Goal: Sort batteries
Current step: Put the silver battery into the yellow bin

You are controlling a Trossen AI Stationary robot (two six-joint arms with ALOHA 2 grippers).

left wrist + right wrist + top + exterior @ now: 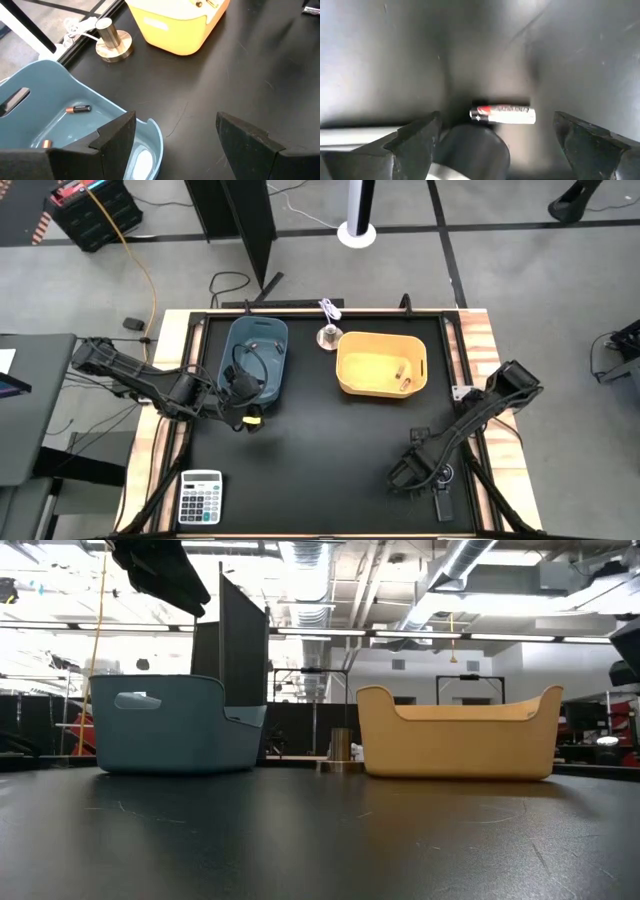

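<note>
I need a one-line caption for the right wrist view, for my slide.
Right gripper, open, low over the black table, with a silver-and-red battery lying between its fingers.

A blue bin (165, 725) stands on the left of the black table (320, 840) and a yellow bin (458, 735) stands on the right, both upright and well apart. Between them, farther back, sits a small metal cylinder on a round base (341, 752), just beside the yellow bin's left wall. A dark part of a robot arm (160, 570) hangs down at the upper left above the blue bin, and a black upright panel (243, 645) rises behind that bin.
</note>
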